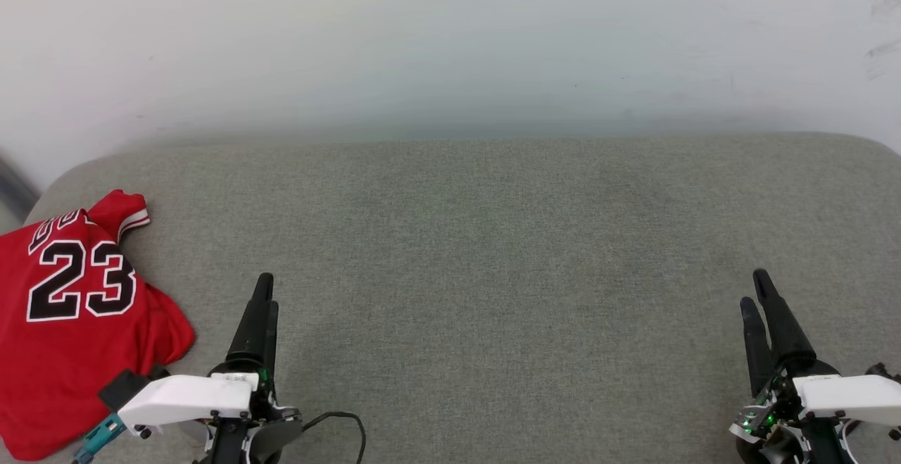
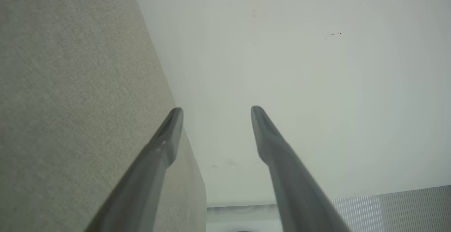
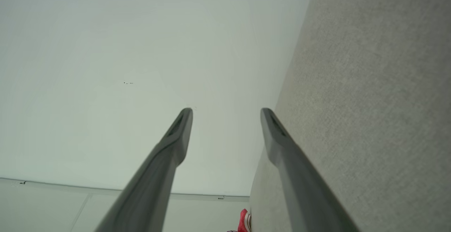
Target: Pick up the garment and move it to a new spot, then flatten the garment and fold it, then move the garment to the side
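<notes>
The garment [image 1: 70, 323] is lying print-up on the grey cushion [image 1: 493, 274], out to the left of the left gripper [image 1: 265, 289] and well apart from its fingertips. Its long axis is running near to far, roughly parallel to that gripper's fingers. The black, white-outlined "23" is reading upright with a slight tilt, and the lettering above it is pointing toward the white wall [image 1: 450, 41]. A sleeve with striped trim is sticking out at the far right corner of the cloth, and the near end is bunching beside the left wrist housing, which is overlapping it in the head view. The left side of the cloth is running off the picture's edge.

In the left wrist view the left gripper [image 2: 216, 108] is standing open with nothing between its fingers, the cushion lying behind one finger and the wall beyond the other. The right gripper [image 1: 754, 288] is hovering far across the cushion from the garment; in its own wrist view the right gripper [image 3: 225, 109] is also spread open and empty. A black cable [image 1: 345, 418] is looping just right of the left wrist.
</notes>
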